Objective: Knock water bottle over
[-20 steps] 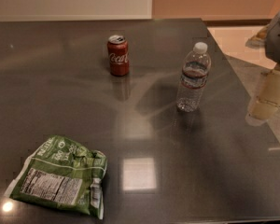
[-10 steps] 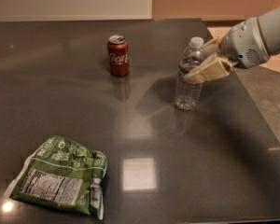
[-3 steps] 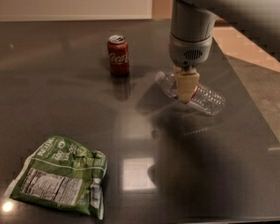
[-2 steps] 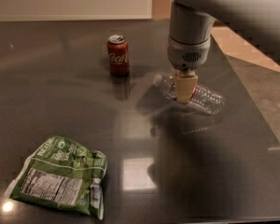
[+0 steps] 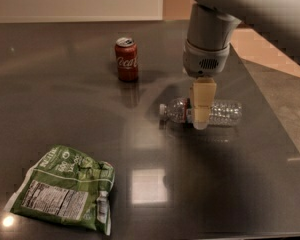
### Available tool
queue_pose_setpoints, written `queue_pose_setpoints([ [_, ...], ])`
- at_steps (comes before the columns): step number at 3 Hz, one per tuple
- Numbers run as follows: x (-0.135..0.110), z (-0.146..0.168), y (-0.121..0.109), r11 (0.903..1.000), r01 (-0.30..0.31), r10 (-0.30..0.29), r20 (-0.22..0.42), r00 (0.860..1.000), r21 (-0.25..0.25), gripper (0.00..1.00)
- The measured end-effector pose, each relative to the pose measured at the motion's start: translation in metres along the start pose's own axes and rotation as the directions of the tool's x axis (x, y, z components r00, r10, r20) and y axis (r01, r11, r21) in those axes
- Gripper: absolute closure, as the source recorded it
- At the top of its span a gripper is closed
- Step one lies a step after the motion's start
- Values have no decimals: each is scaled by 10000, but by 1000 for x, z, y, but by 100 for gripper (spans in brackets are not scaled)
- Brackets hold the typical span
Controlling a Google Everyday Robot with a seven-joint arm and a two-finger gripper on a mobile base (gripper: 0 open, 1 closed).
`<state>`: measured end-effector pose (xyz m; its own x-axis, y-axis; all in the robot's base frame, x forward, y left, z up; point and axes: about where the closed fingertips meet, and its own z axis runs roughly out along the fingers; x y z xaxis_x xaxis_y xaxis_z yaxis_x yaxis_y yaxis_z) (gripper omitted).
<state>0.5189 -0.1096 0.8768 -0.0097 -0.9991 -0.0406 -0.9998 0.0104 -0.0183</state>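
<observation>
The robot's pincer (image 5: 201, 123) hangs tip-down over a dark table (image 5: 65, 109), right in front of the water bottle (image 5: 225, 112). The bottle lies on its side just behind the tip, cap toward the left of the frame. The pincer is spread, but whether it touches the bottle cannot be told.

The knock-over looks done, so the risk now is in the exit. A sideways drag could set the round bottle rolling on the slick top, possibly toward the table edge beyond the pincer's right. A wide swing could clip the red can (image 5: 126, 59) standing behind and to its left.

A green bag (image 5: 65, 186) lies well in front, to the left. The glossy tabletop mirrors a ceiling light, with a pale wall (image 5: 75, 1) behind it and bare floor (image 5: 285, 91) to the right.
</observation>
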Motion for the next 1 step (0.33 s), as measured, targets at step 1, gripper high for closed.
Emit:
queue_pose_setpoints([
  [1,0,0,0,10000,0,0,1,10000,1,0],
])
